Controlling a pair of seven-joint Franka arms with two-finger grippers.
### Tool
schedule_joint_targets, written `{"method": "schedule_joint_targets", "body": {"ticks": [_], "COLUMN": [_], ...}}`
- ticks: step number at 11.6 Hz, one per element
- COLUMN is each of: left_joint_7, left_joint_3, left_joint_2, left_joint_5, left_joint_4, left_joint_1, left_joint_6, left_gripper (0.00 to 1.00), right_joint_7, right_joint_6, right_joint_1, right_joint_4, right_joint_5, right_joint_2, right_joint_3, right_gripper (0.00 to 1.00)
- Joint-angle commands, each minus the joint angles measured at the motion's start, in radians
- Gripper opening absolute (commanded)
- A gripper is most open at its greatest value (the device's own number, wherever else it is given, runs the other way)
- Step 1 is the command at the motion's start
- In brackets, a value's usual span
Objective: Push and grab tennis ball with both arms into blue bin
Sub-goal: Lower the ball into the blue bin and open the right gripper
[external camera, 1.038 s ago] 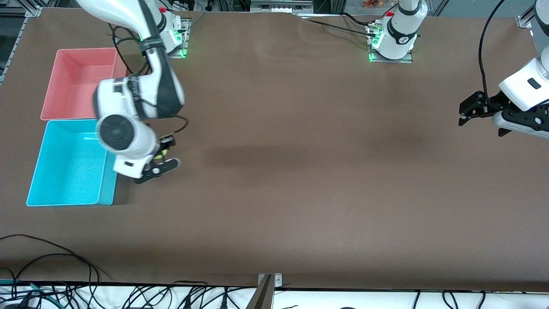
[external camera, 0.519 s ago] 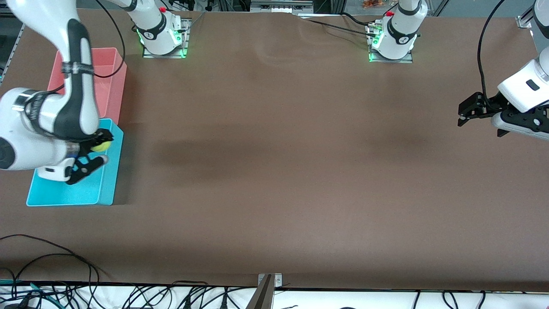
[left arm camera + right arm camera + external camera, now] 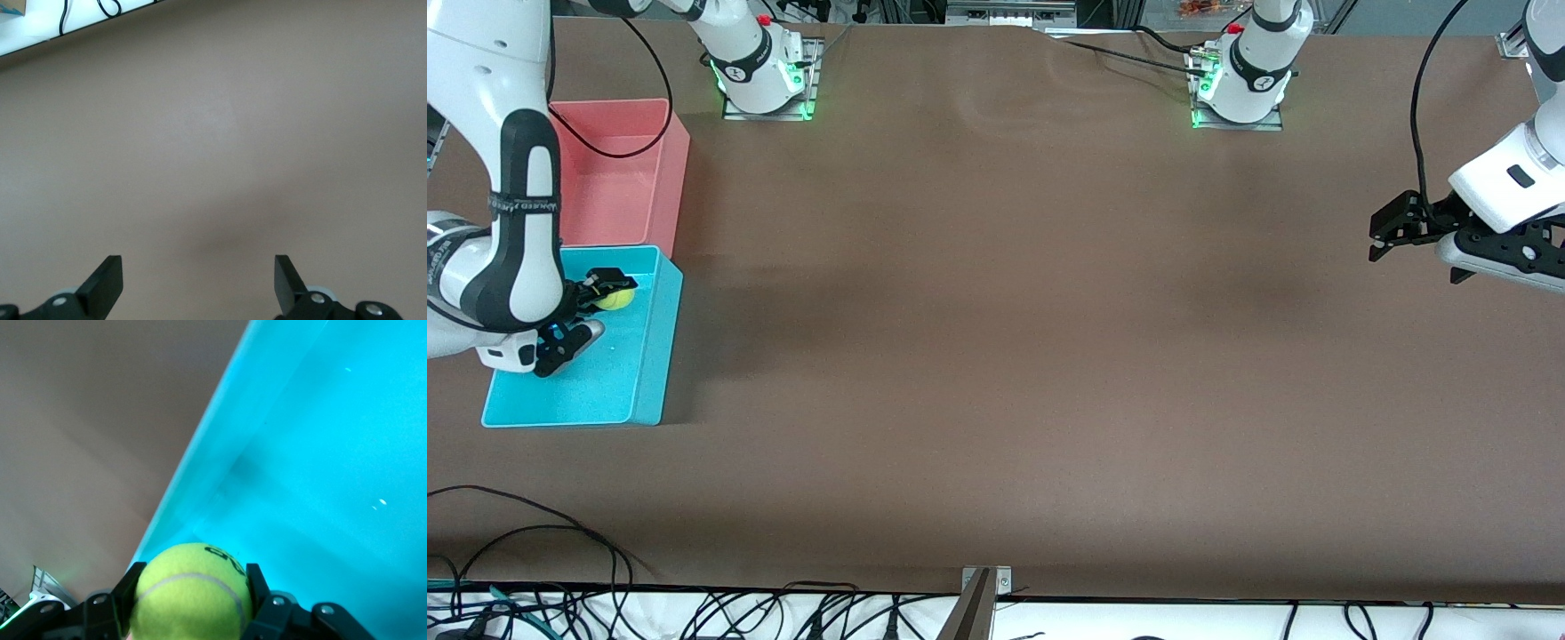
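The yellow-green tennis ball [image 3: 617,300] [image 3: 193,593] is clamped between the black fingers of my right gripper [image 3: 610,293] [image 3: 192,587], which is shut on it. Ball and gripper hang over the blue bin [image 3: 654,373], above the part of its inside closest to the pink bin. In the right wrist view the bin's cyan floor and wall [image 3: 320,453] lie just under the ball. My left gripper [image 3: 1378,238] [image 3: 199,277] is open and holds nothing. It waits above bare table at the left arm's end.
A pink bin [image 3: 618,178] stands against the blue bin, farther from the front camera. Loose black cables [image 3: 516,551] lie along the table's front edge. Both arm bases [image 3: 760,67] [image 3: 1240,76] are bolted along the table's back edge.
My right arm has swung the held ball from the table beside the blue bin to over the bin's inside. The left gripper has barely shifted.
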Motion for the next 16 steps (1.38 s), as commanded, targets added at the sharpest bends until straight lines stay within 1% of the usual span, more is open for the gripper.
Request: {"method": "schedule_joint_targets", "body": {"ticks": [1, 4, 5, 6, 7, 8, 14, 15, 16], "left_joint_7": [-0.019, -0.019, -0.019, -0.019, -0.019, -0.020, -0.020, -0.019, -0.019], "left_joint_3": [-0.001, -0.001, -0.001, -0.001, -0.001, -0.001, -0.001, -0.001, -0.001], "left_joint_2": [0.006, 0.010, 0.012, 0.012, 0.018, 0.024, 0.032, 0.032, 0.032], "left_joint_5": [0.017, 0.017, 0.017, 0.017, 0.017, 0.017, 0.018, 0.018, 0.018], "left_joint_4": [0.009, 0.008, 0.008, 0.008, 0.009, 0.012, 0.012, 0.012, 0.017], "left_joint_1": [-0.006, -0.006, -0.006, -0.006, -0.006, -0.006, -0.008, -0.008, -0.008], "left_joint_6": [-0.015, -0.015, -0.015, -0.015, -0.015, -0.014, -0.012, -0.012, -0.012], "left_gripper": [1.00, 1.00, 1.00, 1.00, 1.00, 1.00, 1.00, 1.00, 1.00], "right_joint_7": [-0.122, -0.153, -0.153, -0.153, -0.152, -0.150, -0.141, -0.138, -0.130], "right_joint_6": [-0.012, -0.023, -0.024, -0.024, -0.024, -0.026, -0.027, -0.027, -0.061], "right_joint_1": [-0.065, -0.094, -0.099, -0.099, -0.100, -0.100, -0.093, -0.087, -0.087], "right_joint_4": [0.014, 0.011, 0.012, 0.012, 0.012, 0.014, 0.025, 0.041, 0.072], "right_joint_5": [0.094, 0.103, 0.102, 0.102, 0.102, 0.102, 0.102, 0.100, 0.100], "right_joint_2": [0.089, 0.126, 0.126, 0.125, 0.126, 0.126, 0.113, 0.106, 0.106], "right_joint_3": [0.008, 0.018, 0.024, 0.024, 0.024, 0.024, 0.024, 0.022, 0.019], "right_gripper": [0.31, 0.31, 0.35, 0.53, 0.88, 1.00, 1.00, 1.00, 1.00]}}
